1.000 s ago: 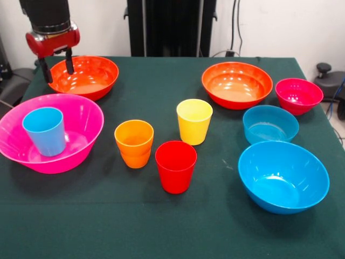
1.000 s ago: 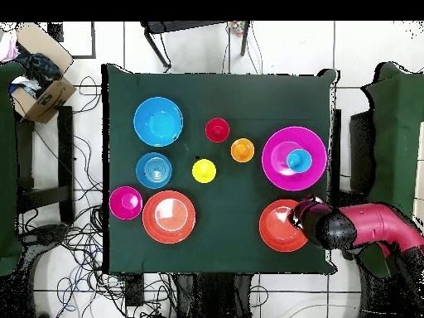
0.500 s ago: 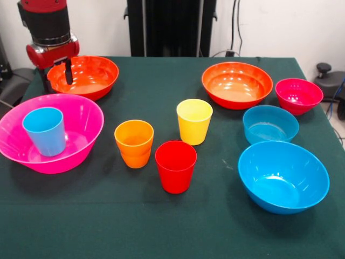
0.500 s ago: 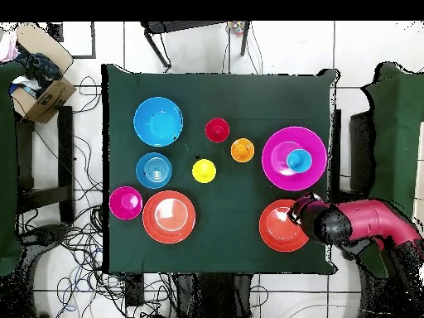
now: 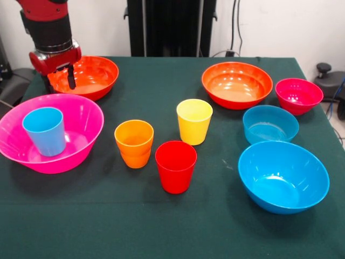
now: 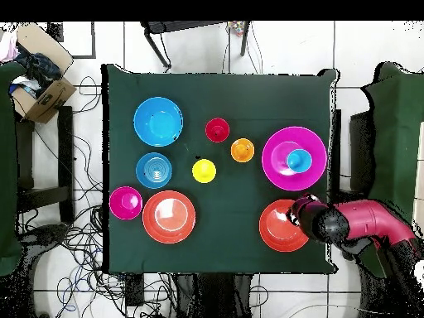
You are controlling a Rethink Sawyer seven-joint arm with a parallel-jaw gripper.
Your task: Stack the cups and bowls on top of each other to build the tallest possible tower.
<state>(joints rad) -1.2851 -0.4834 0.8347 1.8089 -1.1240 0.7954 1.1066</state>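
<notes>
Your hand [image 5: 59,85], fingers spread, is dropping astride the orange-red bowl's [image 5: 89,76] rim; you are readying to grip it.

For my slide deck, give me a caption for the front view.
Sawyer gripper straddling the rim of an orange-red bowl beside a light blue cup in the pink bowl.

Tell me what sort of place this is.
Probably a robotics lab: a green-clothed table on a tiled floor strewn with cables, a cardboard box beside it, plastic cups and bowls laid out for the arm.
</notes>
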